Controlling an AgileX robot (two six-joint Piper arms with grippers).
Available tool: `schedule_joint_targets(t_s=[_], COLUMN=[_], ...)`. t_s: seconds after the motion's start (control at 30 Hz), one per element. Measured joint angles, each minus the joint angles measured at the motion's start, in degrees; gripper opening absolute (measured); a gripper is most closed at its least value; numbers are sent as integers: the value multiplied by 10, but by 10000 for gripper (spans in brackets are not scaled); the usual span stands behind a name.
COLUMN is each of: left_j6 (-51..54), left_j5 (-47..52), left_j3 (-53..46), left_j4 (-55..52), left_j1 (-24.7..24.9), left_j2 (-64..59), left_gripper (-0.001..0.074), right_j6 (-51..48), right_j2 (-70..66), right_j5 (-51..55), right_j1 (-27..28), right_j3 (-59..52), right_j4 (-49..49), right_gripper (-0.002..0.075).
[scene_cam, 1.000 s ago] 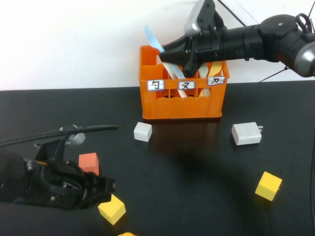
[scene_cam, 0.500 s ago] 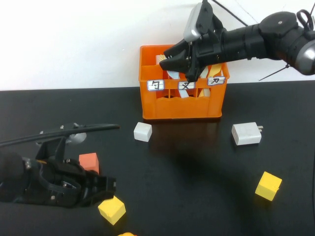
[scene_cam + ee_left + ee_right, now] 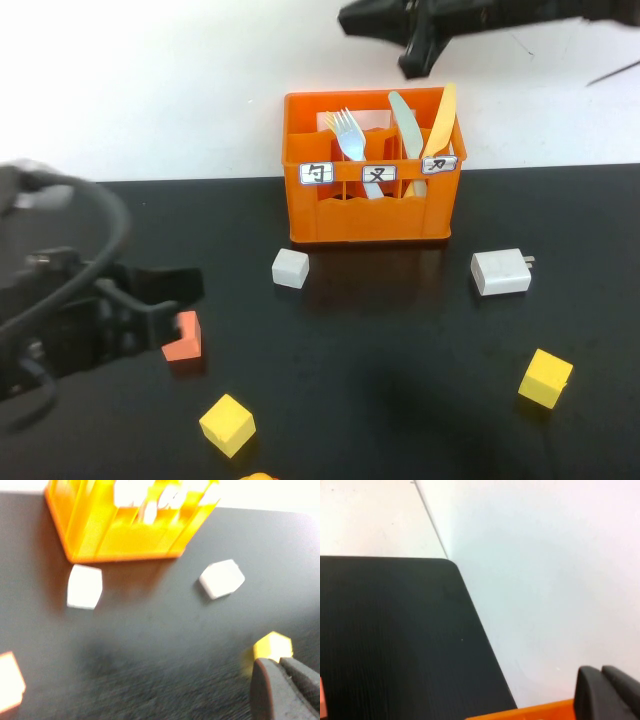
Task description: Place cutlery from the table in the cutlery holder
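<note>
The pale light-blue fork [image 3: 348, 136] stands tines-up in the middle compartment of the orange cutlery holder [image 3: 366, 212], which sits at the back of the black table [image 3: 400, 330]. My right gripper [image 3: 349, 18] hovers above and behind the holder, shut and empty. In the right wrist view its fingers [image 3: 600, 690] sit over the holder's orange rim [image 3: 530, 713]. My left gripper [image 3: 186, 285] is over the table's left side, beside a small orange cube [image 3: 183, 336], shut and empty. The left wrist view shows its fingers [image 3: 272, 690] and the holder [image 3: 130, 525] blurred.
A pale green knife [image 3: 405, 125] and a yellow knife [image 3: 441, 120] stand in the holder's right compartment. On the table are a white cube [image 3: 290, 267], a white adapter [image 3: 500, 271] and yellow cubes [image 3: 545, 377] [image 3: 227, 424].
My right gripper let go of the fork, which dropped into the middle compartment, then rose up and away from the holder. My left arm lifted.
</note>
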State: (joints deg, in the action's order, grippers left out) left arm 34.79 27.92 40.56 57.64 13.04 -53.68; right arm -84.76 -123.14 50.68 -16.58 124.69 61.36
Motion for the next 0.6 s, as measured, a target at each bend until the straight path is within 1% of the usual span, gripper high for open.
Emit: schedule_joint_targets(t_s=[0.17, 0.33, 0.47, 0.6], left_j6=[5, 10, 5, -39], left_j5=[9, 41, 89, 160], left_j3=[0, 0, 0, 0], left_j4=[1, -17, -67, -139], left_j1=[0, 0, 0, 0], left_j2=[83, 156, 203, 238], left_gripper=[-1, -1, -1, -1], right_j6=[102, 210, 275, 341], right_j2=[52, 96, 126, 160], right_j5=[21, 73, 129, 188], right_j1=[0, 0, 0, 0], right_j3=[0, 0, 0, 0], right_j4=[-77, -167, -239, -332], right_gripper=[7, 6, 6, 6])
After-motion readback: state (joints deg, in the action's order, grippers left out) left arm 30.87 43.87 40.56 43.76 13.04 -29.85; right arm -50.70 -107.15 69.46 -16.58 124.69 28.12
